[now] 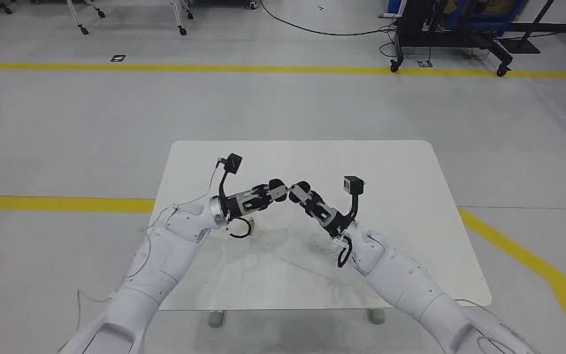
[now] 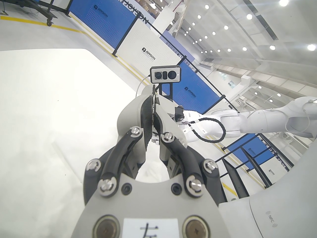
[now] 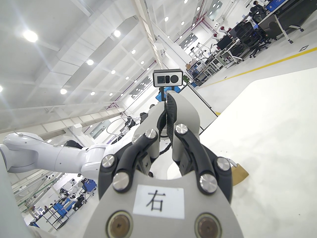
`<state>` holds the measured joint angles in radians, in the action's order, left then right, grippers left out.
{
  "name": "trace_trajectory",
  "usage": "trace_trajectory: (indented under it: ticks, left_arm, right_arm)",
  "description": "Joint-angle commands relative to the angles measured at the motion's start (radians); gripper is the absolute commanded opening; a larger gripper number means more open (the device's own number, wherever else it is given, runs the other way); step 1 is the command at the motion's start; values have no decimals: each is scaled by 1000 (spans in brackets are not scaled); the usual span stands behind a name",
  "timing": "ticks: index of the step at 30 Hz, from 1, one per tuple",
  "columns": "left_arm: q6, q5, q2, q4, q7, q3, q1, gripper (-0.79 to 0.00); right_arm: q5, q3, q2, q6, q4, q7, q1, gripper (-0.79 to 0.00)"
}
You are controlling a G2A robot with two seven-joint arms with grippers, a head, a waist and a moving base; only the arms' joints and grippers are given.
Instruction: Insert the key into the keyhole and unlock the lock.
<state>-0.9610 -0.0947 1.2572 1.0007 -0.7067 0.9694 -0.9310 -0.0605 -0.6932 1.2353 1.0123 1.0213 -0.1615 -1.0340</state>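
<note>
Left gripper (image 2: 153, 100) and right gripper (image 3: 169, 104) pinched closed, tip to tip over table (image 1: 402, 190) centre; contents unclear. Brass padlock (image 3: 239, 174) on table near left gripper.

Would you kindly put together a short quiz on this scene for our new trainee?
1. True or false: the brass padlock lies on the white table.
2. Seen from the top view, the left end effector and the right end effector are: A) tips close together above the table; B) at opposite table edges; C) resting off the table.
3. Fill in: the right end effector's fingers are ___ (open/shut).
Key: 1 true; 2 A; 3 shut.
</note>
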Motion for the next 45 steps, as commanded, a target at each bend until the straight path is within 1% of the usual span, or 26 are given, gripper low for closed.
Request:
trace_trajectory:
  ticks: [1, 3, 4, 5, 11, 16, 18, 25, 27, 29, 31, 32, 34, 36, 39, 41, 42, 45]
  left_arm:
    - [3, 1, 0, -2, 0, -2, 2, -785]
    - [5, 5, -1, -3, 3, -3, 3, -785]
    - [4, 9, -1, -3, 7, -2, 4, -785]
    - [4, 12, -1, -4, 14, -1, 4, -785]
    - [2, 3, -3, -7, 30, 1, 1, -785]
    - [-4, -82, -4, -7, 32, 8, -9, -785]
    - [22, -132, -5, -12, 23, 11, -11, -785]
    - [22, -132, -5, -12, 23, 11, -11, -785]
    - [49, -106, -6, -4, 38, 12, -16, -785]
    - [74, -43, -10, 10, 61, 23, -20, -785]
    - [83, -13, -16, 29, 81, 38, -32, -785]
    - [87, 7, -19, 39, 75, 43, -35, -785]
    - [94, 28, -26, 58, 58, 51, -43, -785]
    - [101, 37, -30, 76, 8, 45, -47, -785]
    - [124, 58, -35, 89, -91, 21, -40, -785]
    - [131, 78, -38, 95, -154, 3, -34, -785]
    - [132, 88, -39, 97, -176, -4, -30, -785]
    - [124, 102, -39, 105, -215, -28, -25, -785]
  right_arm:
    - [-1, -5, 3, 0, -1, 2, -1, -785]
    - [-3, -10, 5, 0, -2, 6, -3, -785]
    - [-1, -12, 6, 0, -3, 7, -5, -514]
    - [1, -16, 7, 0, -3, 7, -6, 0]
    - [4, -27, 10, 0, 4, 3, -11, 0]
    - [4, -27, 10, 0, 4, 3, -11, 0]
    - [4, -27, 10, 0, 4, 3, -11, 0]
    - [4, -27, 10, 0, 4, 3, -11, 0]
    - [4, -27, 10, 0, 4, 3, -11, 0]
    - [-59, -22, 5, -24, 15, 90, 3, 0]
    - [-119, -42, -8, -45, 0, 171, 24, 0]
    - [-151, -48, -17, -53, -10, 237, 32, 0]
    - [-138, -68, -38, -33, -26, 363, 41, 0]
    - [-129, -84, -64, -6, -35, 527, 58, 0]
    - [-107, -129, -102, 0, -21, 672, 52, 0]
    - [-79, -159, -125, 0, 10, 728, 28, 0]
    - [-71, -174, -136, 0, 28, 758, 19, -31]
    - [-36, -205, -161, -3, 85, 827, -11, 0]
